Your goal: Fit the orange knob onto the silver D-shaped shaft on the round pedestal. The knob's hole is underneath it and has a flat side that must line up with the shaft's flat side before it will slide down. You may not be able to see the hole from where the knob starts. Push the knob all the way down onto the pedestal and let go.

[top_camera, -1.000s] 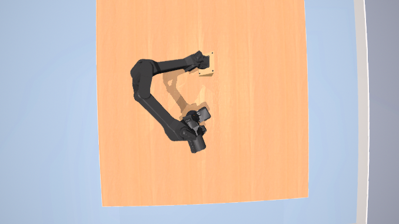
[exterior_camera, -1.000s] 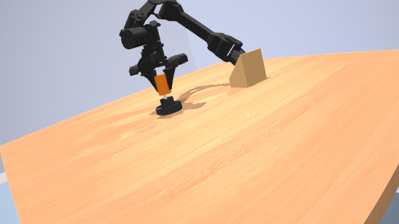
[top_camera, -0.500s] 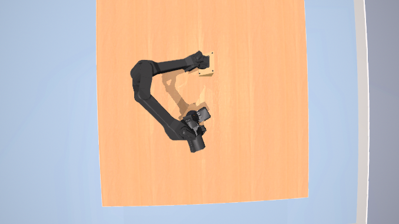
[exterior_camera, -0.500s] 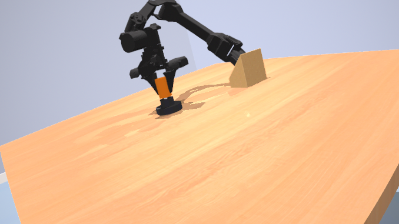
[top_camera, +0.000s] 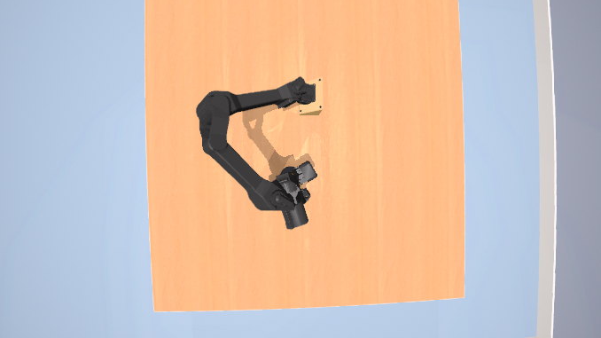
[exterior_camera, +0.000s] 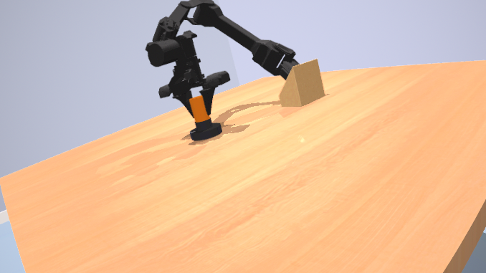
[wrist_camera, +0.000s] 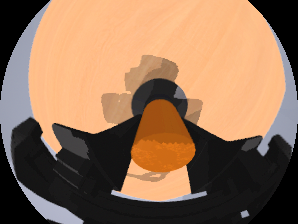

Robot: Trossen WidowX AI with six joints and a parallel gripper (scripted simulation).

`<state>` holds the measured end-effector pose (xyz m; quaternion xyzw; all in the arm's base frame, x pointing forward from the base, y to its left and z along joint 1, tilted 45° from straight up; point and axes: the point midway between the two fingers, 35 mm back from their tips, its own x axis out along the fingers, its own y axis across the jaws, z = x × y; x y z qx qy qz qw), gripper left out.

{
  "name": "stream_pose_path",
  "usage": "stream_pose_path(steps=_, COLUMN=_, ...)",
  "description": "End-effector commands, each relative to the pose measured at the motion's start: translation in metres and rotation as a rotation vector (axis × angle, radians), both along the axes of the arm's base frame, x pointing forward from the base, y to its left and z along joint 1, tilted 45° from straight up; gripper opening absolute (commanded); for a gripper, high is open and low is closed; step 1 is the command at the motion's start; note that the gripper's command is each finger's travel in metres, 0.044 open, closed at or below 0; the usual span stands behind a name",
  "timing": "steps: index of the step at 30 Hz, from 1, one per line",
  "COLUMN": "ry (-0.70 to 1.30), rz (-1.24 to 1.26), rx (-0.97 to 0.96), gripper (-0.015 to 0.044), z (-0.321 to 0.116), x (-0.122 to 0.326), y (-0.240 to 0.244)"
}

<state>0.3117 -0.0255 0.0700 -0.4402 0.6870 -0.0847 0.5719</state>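
Observation:
The orange knob [exterior_camera: 199, 109] [wrist_camera: 162, 137] stands upright on the dark round pedestal [exterior_camera: 206, 132] [wrist_camera: 141, 98], its lower end meeting the top of the pedestal's raised neck in the exterior view. No silver shaft shows between them; it is hidden. My gripper [exterior_camera: 201, 112] [wrist_camera: 160, 119] is shut on the orange knob, one finger on each side of it. From above, in the top view, the arm hides the knob and the pedestal. The knob's hole is underneath and out of sight.
A tan wedge-shaped block [top_camera: 312, 108] [exterior_camera: 311, 82] stands at the arm's base. The arm [top_camera: 237, 168] [exterior_camera: 236, 33] bends between that block and the pedestal. The wooden table [top_camera: 390, 161] [exterior_camera: 287, 198] has its edges well away from the pedestal.

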Motion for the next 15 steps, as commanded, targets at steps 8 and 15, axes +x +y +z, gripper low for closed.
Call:
stream_pose_path(steps=8, ry=-0.001, rz=0.001, rx=0.0, gripper=0.0289, z=0.0006, x=0.0001, y=0.0009)
stream_pose_path(steps=15, ry=-0.001, rz=0.001, rx=0.0, gripper=0.044, z=0.0006, x=0.0001, y=0.0009)
